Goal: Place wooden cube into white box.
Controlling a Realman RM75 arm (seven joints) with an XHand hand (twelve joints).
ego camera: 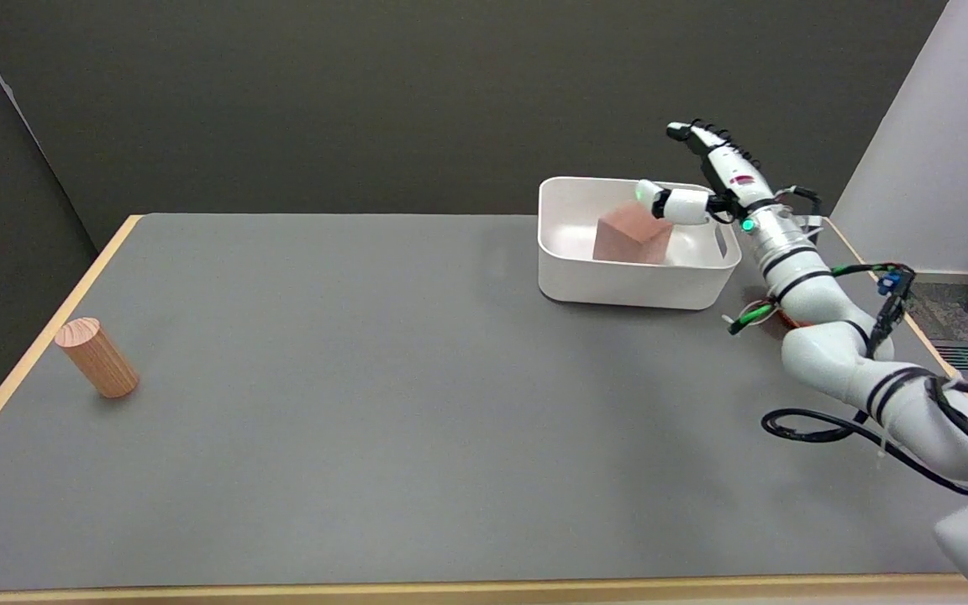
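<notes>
Inside the box point(631, 290) on the surface point(383, 395), the cube point(631, 238) sits tilted, one corner up; above it, the hand point(707, 181) is spread, holding nothing

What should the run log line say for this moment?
step: release | right hand: open, above box's right side | cube: in box, free | cylinder: far left, untouched
</notes>
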